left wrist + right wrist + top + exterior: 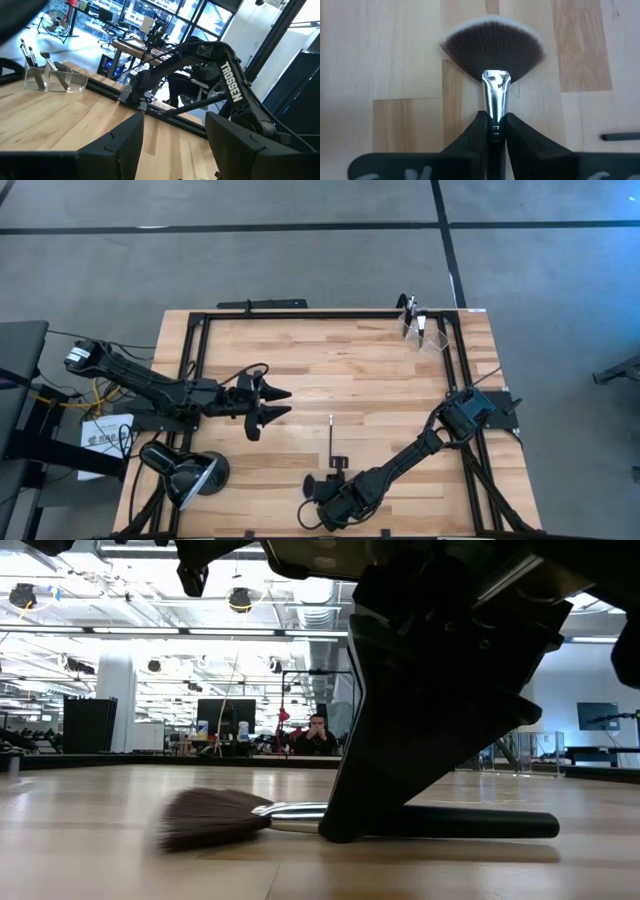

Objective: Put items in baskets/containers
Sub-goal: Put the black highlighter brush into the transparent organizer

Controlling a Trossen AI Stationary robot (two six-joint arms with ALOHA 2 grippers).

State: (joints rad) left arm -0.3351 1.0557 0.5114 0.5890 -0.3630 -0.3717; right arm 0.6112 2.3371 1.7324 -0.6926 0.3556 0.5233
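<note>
- The right gripper [495, 131], at the lower centre of the high view, is clenched around the handle of the fan brush [493, 55], just behind its silver ferrule (the brush lies flat on the table [350, 370]).
- The left gripper [270, 406], left of centre, hangs with fingers spread, holding nothing.
- The clear holder [424, 330], upper right, contains a few brushes.
- A thin brush [331, 436] lies mid-table.

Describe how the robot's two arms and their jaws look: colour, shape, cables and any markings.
Both arms are dark and jointed, with thin black cables looping along them. The left arm ends in a left gripper whose jaws are pointed black prongs. The right arm carries white "TROSSEN" lettering; the jaws of its right gripper are flat, matte black wedges.
</note>
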